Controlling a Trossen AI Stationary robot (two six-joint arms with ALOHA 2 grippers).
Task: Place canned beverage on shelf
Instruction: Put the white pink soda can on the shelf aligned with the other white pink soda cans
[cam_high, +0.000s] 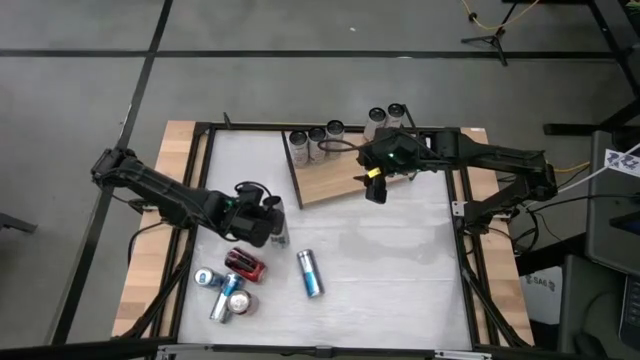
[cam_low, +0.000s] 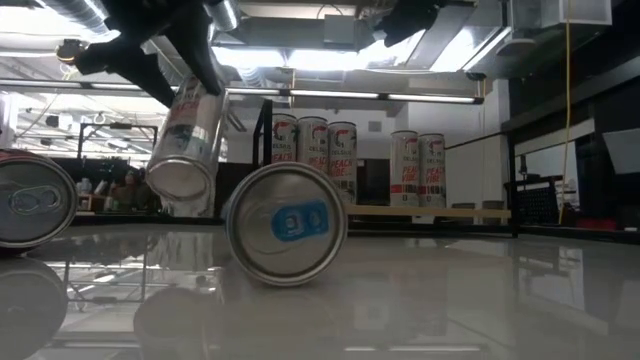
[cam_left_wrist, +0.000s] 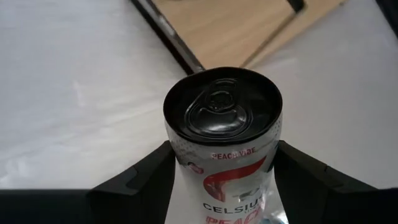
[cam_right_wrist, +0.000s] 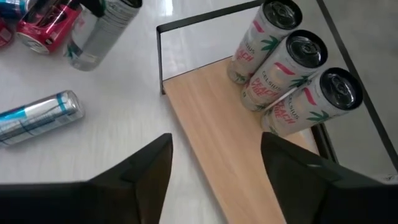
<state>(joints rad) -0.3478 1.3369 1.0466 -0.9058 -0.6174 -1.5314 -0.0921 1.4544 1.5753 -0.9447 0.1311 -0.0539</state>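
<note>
Five cans (cam_high: 335, 131) stand on the shelf (cam_high: 335, 178); my left pincer (cam_left_wrist: 219, 177) grips another can (cam_left_wrist: 222, 134), right pincer (cam_right_wrist: 214, 165) open, empty.

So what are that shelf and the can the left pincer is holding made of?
The shelf looks like pale wood with a matte, faintly grained surface, edged by thin black wire that is probably metal. The can in the left pincer looks like aluminium: glossy dark pull-tab lid, shiny printed wall.
</note>
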